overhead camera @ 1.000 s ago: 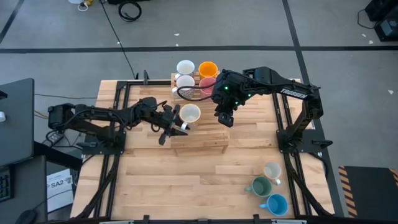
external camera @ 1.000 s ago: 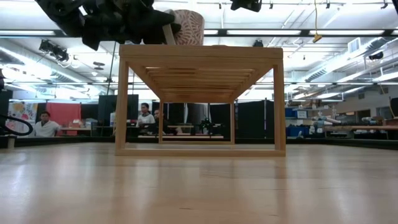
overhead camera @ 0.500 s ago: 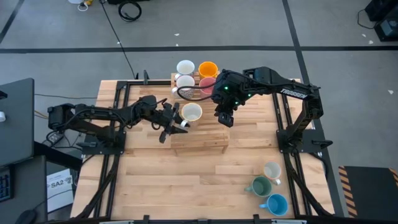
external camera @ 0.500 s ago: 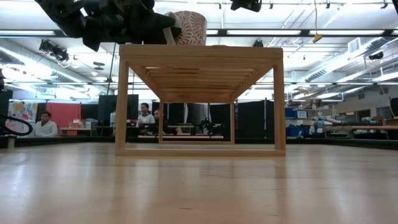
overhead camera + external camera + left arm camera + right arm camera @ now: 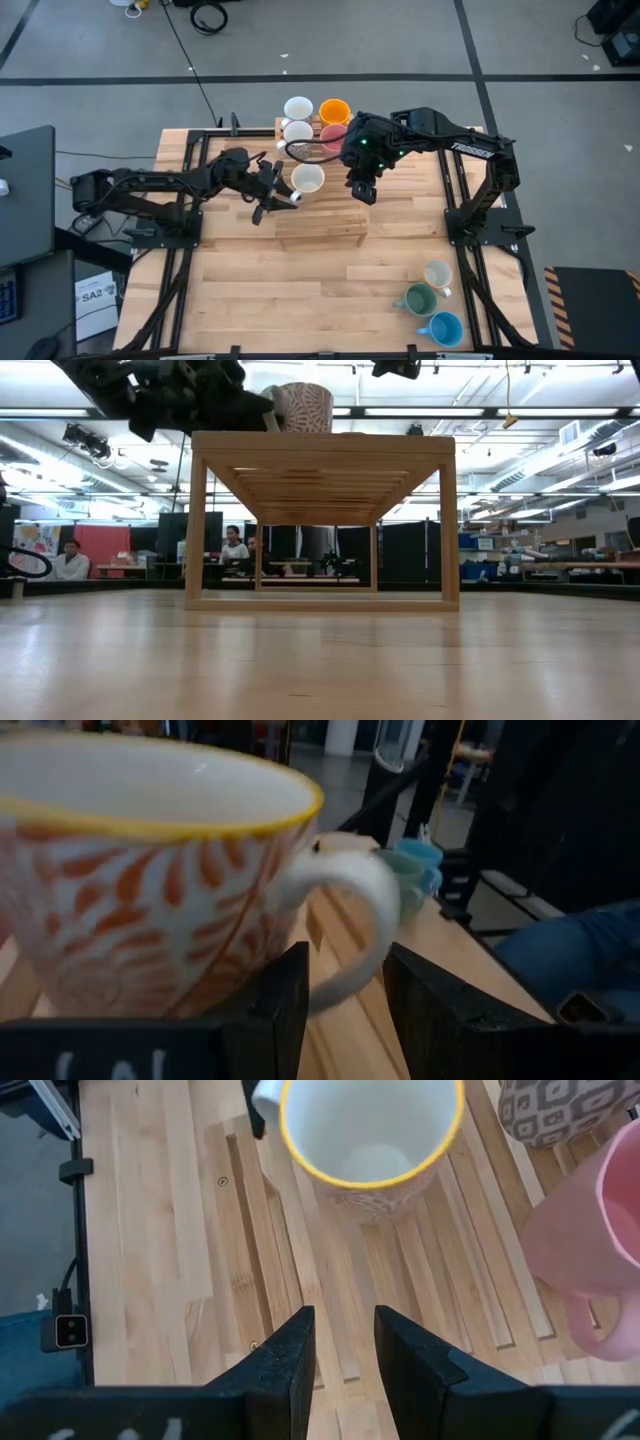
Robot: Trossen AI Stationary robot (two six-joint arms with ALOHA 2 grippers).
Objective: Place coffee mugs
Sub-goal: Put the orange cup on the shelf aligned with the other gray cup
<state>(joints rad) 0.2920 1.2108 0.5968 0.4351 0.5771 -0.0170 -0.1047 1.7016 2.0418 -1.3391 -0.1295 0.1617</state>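
On the rack point(image 5: 330, 222), orange-patterned yellow-rimmed mug point(image 5: 307, 179)

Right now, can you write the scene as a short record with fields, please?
released mug: patterned mug, handle loose between left pincer fingers
where: on wooden rack
right pincer: empty, fingers apart, over rack
mugs at rack's far end: two white, orange, pink
mugs on table: white, green, blue, near right corner

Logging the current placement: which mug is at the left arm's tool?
The orange-patterned cream mug with the yellow rim, set down on the wooden rack, its handle loose between the left tool's fingers; the other mugs stand free.
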